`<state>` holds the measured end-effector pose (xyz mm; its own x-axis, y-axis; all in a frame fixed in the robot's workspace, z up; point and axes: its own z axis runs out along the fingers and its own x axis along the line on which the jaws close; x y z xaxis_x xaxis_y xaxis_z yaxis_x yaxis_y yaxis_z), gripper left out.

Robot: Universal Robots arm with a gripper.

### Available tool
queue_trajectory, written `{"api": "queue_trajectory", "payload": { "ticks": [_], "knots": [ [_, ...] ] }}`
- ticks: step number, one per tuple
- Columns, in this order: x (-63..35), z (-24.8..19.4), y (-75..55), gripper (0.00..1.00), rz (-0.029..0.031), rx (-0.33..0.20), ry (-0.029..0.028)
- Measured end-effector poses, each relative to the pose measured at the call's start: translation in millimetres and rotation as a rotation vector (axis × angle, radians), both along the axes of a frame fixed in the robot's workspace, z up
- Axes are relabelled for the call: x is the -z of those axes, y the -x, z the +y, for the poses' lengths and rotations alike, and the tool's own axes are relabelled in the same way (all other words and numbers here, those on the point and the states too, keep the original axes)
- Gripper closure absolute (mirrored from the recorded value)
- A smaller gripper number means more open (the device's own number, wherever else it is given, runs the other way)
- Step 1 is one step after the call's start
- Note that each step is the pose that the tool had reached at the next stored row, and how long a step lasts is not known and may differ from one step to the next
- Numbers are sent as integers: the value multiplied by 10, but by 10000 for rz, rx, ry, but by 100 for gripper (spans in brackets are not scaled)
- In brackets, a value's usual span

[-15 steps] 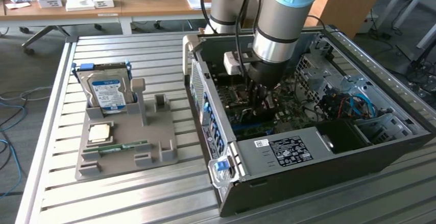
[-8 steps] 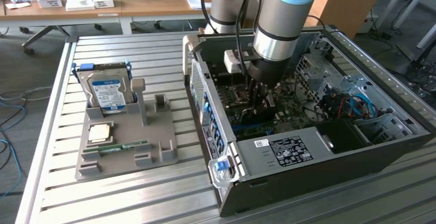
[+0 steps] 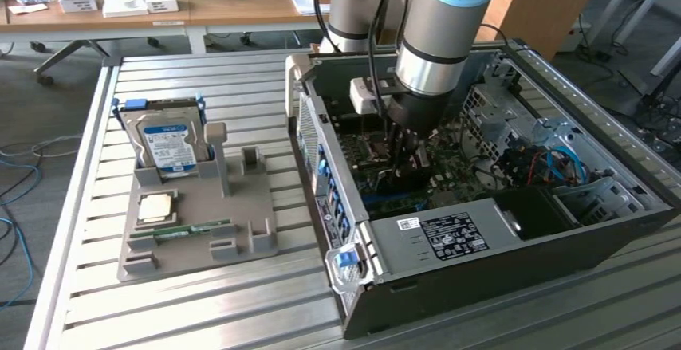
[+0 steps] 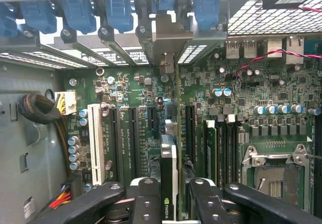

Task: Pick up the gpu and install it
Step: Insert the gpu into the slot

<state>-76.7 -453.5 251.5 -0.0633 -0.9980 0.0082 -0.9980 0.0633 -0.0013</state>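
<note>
Gpu (image 4: 169, 158), a thin green-and-black card, is being pinched edge-on by the black gripper (image 4: 170, 200) over the green motherboard (image 4: 136, 83), and should be going down upright, parallel to the long black slots (image 4: 132, 133).

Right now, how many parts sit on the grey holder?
3 on the grey holder: hard drive upright at far end, square chip midway, memory stick nearer the camera. None seems hidden.

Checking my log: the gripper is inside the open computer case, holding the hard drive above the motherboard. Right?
Not quite. The gripper holds the gpu, not the hard drive, as the wrist view shows. The rest stands: it is inside the open computer case, above the motherboard.
</note>
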Motion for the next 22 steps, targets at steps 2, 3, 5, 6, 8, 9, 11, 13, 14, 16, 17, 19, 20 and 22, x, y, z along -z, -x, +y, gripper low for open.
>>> {"api": "queue_trajectory", "payload": {
  "ticks": [2,3,5,6,8,9,11,13,14,16,17,19,20,22],
  "knots": [
    [0,0,0,73,0,0,0],
    [0,0,0,73,0,0,-1],
    [0,0,0,73,0,0,-1],
    [0,0,0,73,0,1,-1],
    [1,-4,-1,73,0,-1,-3],
    [1,-12,-1,73,-1,-2,-6],
    [2,-27,0,73,-2,-2,-9],
    [2,-31,1,73,-2,-1,-8],
    [3,-32,1,73,-1,-1,-6],
    [13,-33,2,73,1,-3,-2],
    [17,-33,4,73,2,-3,-1],
    [19,-33,4,73,2,-2,-2],
    [20,-32,5,73,0,-1,-4],
    [21,-32,7,73,-1,-2,-6]
  ]
}}
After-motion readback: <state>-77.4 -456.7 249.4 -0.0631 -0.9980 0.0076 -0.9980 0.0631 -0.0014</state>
